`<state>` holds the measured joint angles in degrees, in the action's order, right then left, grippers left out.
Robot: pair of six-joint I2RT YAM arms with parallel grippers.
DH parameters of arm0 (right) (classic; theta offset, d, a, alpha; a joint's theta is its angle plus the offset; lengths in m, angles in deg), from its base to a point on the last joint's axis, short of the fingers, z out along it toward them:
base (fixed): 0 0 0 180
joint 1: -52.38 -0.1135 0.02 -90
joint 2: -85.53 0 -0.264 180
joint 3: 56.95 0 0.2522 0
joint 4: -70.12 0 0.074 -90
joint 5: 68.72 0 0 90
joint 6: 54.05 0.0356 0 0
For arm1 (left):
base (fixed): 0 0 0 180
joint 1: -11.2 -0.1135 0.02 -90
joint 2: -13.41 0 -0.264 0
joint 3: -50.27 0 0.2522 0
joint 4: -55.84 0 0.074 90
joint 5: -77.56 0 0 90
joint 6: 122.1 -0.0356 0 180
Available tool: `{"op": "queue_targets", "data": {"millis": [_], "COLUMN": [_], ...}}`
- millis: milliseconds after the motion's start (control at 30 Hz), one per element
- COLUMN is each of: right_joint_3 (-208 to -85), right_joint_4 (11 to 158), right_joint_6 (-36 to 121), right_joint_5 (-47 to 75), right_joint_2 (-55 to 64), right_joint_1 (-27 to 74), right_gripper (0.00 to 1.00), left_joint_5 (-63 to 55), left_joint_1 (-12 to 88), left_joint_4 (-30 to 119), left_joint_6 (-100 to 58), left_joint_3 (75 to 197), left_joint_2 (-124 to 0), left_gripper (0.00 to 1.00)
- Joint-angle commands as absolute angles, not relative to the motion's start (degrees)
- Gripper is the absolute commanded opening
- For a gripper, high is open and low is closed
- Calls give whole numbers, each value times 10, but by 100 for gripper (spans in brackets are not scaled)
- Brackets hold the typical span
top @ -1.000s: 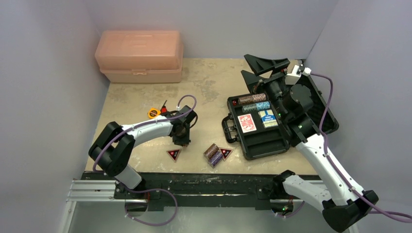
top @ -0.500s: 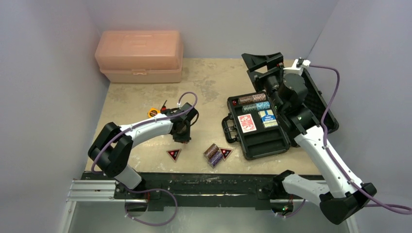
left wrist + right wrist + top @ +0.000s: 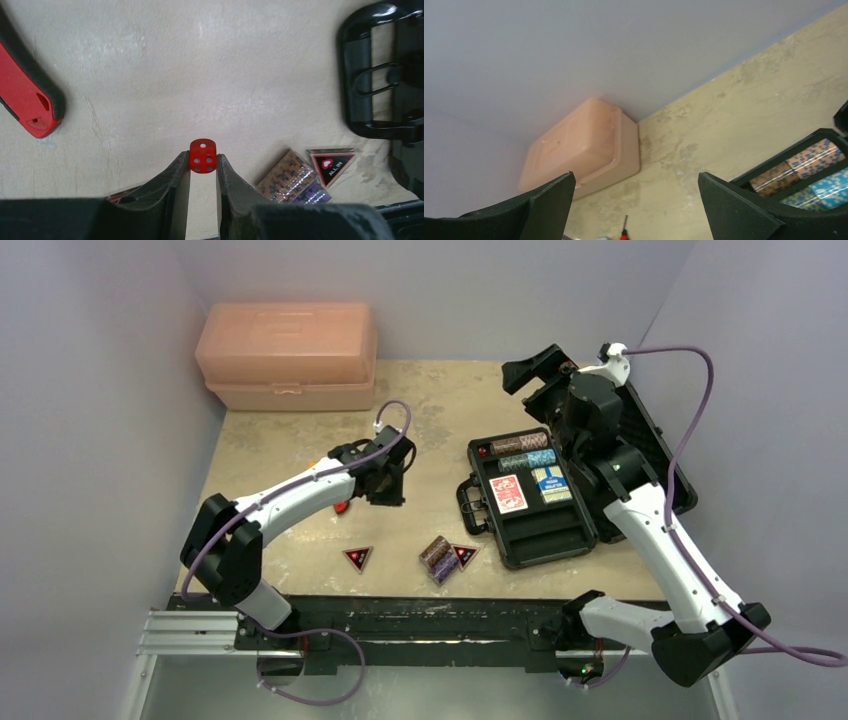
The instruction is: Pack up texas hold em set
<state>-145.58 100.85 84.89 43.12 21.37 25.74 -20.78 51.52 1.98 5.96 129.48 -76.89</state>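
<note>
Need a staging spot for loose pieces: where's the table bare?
Bare: far middle of the table, between the peach box and the case. Crowded: near edge, with chip stacks and triangular tokens, plus the red knife.

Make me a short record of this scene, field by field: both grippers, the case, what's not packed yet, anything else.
left gripper: shut on die
right gripper: open, empty, raised over far end of case
case: open; chip stacks, red deck, blue deck inside
loose on table: chips, tokens
other: knife, peach box
</note>
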Motion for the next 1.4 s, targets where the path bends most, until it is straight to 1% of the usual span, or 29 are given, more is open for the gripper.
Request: {"op": "queue_targets", "data": {"millis": [0,100,367,467,767,1000,1367], "right_joint_3": [-1479,-1476,-1463,-1457,-1436,-1434,-1443], "right_joint_4": [1034,1045,1043,1044,1024,987,1011], "right_joint_6": [744,733,673,660,634,599,591], "right_joint_5": [458,464,458,475,468,474,503], "right_joint_2": [211,212,200,197,224,259,254], "right_joint_1": [256,256,256,256,257,257,257], "right_gripper": [97,99,99,99,99,99,99], "left_joint_5": [-214,-206,-161,-142,-85,-29,37], "left_joint_1": [519,519,519,519,520,520,521], "left_joint_4": [21,20,34,37,44,71,122], "left_joint_6": [29,15,2,-5,-12,6,58], "left_joint_3": [1358,1393,1487,1521,1623,1680,1740], "left_joint_2": [-769,-784,-839,-864,-937,-985,-1056], "left_gripper": [0,0,0,0,0,0,0]}}
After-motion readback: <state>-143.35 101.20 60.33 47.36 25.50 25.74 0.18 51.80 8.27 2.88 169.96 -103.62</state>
